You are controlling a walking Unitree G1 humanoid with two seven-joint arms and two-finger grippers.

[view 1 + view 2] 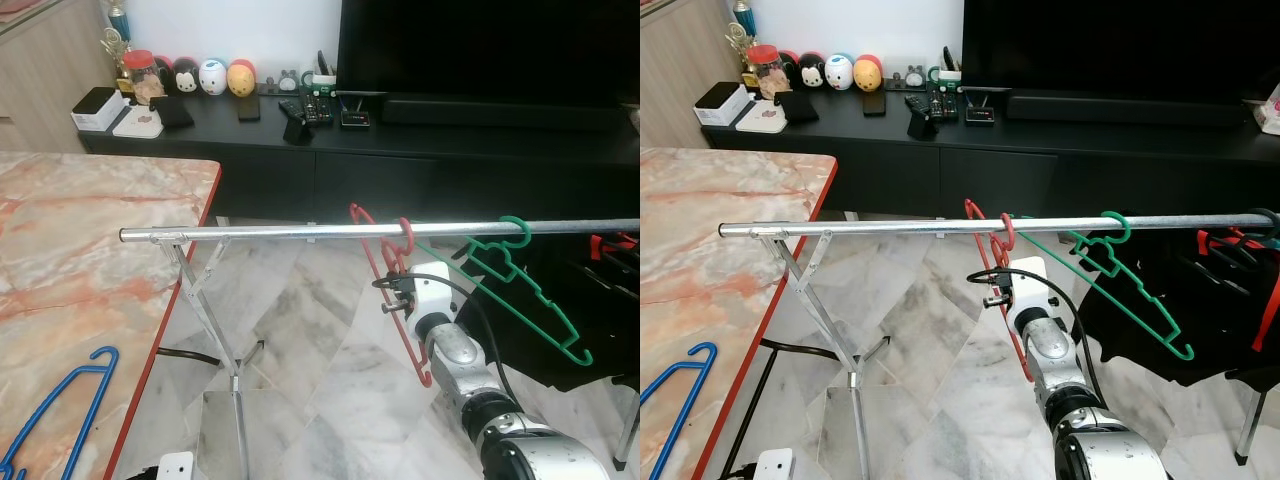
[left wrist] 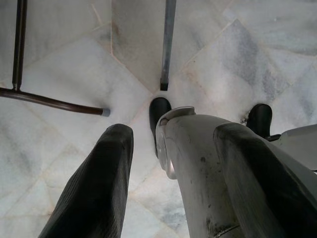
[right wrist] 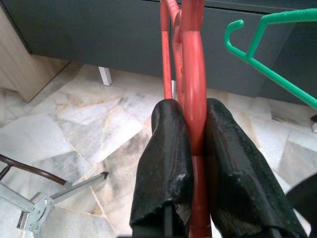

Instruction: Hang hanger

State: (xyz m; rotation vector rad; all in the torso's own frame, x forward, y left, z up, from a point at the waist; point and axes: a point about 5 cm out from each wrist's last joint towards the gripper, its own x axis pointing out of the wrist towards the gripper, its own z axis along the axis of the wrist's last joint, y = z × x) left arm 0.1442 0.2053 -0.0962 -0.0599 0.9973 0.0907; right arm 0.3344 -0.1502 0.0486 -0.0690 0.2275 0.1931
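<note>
A red hanger [image 1: 378, 262] has its hook over the silver rail [image 1: 280, 233] of a clothes rack, near the middle. My right gripper [image 3: 193, 113] is shut on the red hanger's neck, just below the rail. The right arm [image 1: 455, 350] reaches up from the lower right. A green hanger [image 1: 527, 300] hangs on the rail further right. A blue hanger [image 1: 72, 395] lies on the marble table [image 1: 70, 250] at the lower left. My left gripper [image 2: 173, 186] is open and hangs low, pointing at the floor beside my own leg.
The rack's crossed legs [image 1: 205, 300] stand on the marble floor next to the table's red edge. A black TV cabinet [image 1: 400, 150] with remotes and toys runs along the back, under a TV [image 1: 480, 45]. Dark clothes [image 1: 600, 300] hang at the right. The white housing of my left wrist shows at the bottom.
</note>
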